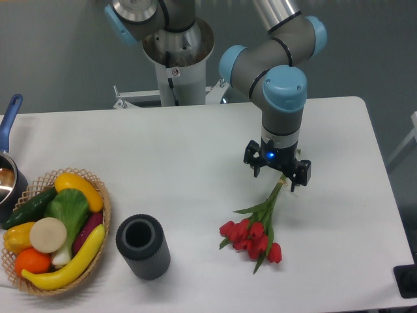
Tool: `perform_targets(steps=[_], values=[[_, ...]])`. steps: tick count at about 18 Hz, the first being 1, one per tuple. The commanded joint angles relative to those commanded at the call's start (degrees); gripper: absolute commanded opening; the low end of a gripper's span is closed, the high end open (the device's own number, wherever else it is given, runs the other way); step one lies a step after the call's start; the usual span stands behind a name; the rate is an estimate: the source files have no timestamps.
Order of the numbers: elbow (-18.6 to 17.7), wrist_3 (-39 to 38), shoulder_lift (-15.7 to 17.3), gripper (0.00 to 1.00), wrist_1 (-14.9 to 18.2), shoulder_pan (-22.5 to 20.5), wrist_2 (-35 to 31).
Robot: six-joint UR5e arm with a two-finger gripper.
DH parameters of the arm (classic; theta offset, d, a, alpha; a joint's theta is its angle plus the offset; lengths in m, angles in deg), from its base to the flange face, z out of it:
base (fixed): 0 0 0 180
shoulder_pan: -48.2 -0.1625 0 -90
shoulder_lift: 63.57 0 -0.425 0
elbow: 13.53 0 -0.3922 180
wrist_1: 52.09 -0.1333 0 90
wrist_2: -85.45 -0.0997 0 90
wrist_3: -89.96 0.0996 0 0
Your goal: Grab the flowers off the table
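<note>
The flowers, a small bunch of red tulip buds with thin green stems, lie on the white table right of centre. The buds point toward the front and the stems run up and back to the right. My gripper points straight down over the upper ends of the stems. Its two black fingers stand apart on either side of the stem ends, so it looks open. The wrist hides the fingertips and any contact with the stems.
A dark grey ribbed cylinder cup stands at the front centre. A wicker basket of vegetables sits at the front left. A pot with a blue handle is at the left edge. The arm's base is behind the table.
</note>
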Motion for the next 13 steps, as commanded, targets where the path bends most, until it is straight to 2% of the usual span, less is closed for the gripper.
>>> perform_targets(steps=[13], values=[[0.1, -0.1, -0.4, 1.0, -0.1, 0.5, 0.1]])
